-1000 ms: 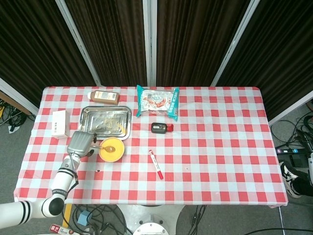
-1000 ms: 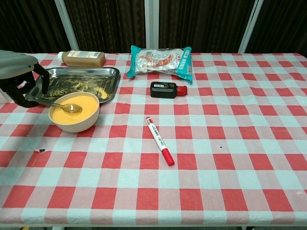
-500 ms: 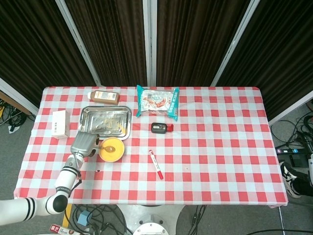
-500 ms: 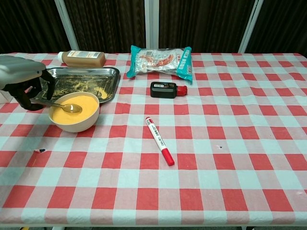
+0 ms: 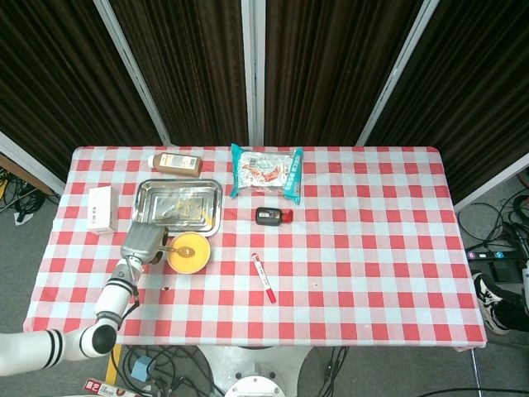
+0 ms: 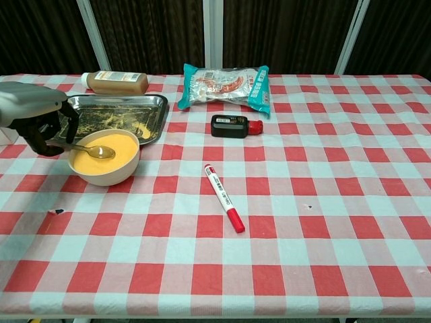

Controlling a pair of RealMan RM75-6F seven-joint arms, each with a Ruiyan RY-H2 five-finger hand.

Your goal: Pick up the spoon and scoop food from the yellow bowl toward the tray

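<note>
The yellow bowl (image 6: pixel 104 157) sits near the table's left edge, just in front of the metal tray (image 6: pixel 114 116). Lots of bare cloth lies to the right. The left hand (image 6: pixel 37 118) reaches in low, fingers closing on the spoon (image 6: pixel 91 149), whose scoop rests in the bowl.

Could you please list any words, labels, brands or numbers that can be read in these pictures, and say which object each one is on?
None can be read for certain.
Snack packet: red and white print, too blurred to read.
Red marker: a line of print on the white barrel, too small.
Brown bottle: pale label, blurred.
Small black bottle: label with tiny white text, illegible.
White box: faint marks, unreadable.
</note>
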